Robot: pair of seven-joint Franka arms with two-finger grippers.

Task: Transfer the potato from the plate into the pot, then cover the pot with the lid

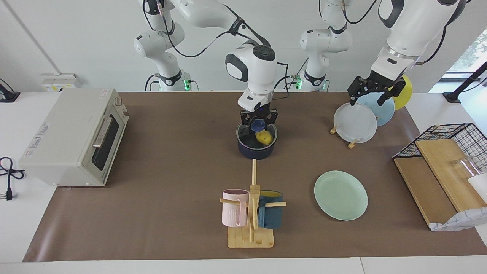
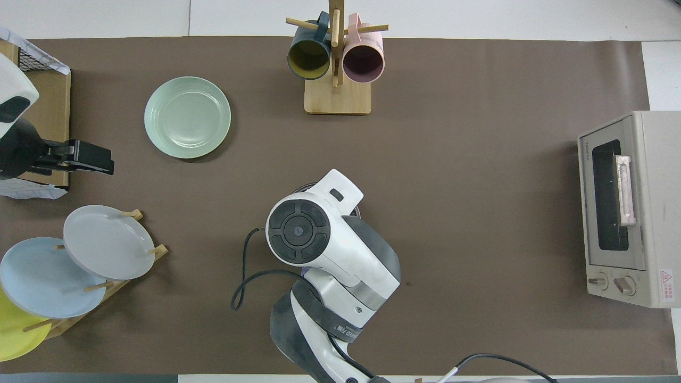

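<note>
The dark blue pot [image 1: 256, 151] stands mid-table, near the robots. The yellow potato [image 1: 265, 137] lies inside it, seen through the clear glass lid [image 1: 246, 134]. My right gripper [image 1: 258, 122] is straight over the pot, shut on the lid's blue knob [image 1: 259, 124]. The lid sits at the pot's rim; I cannot tell if it rests fully. The mint-green plate [image 1: 341, 195] [image 2: 187, 117] lies empty, farther from the robots toward the left arm's end. My left gripper [image 1: 374, 91] [image 2: 80, 157] hangs open and empty beside the upright plates. In the overhead view the right arm hides the pot.
A toaster oven [image 1: 72, 137] stands at the right arm's end. A wooden mug rack [image 1: 251, 213] with a pink and a dark-blue mug stands farther out than the pot. A rack of upright plates [image 1: 355, 122] and a wire basket with boards [image 1: 445, 163] are at the left arm's end.
</note>
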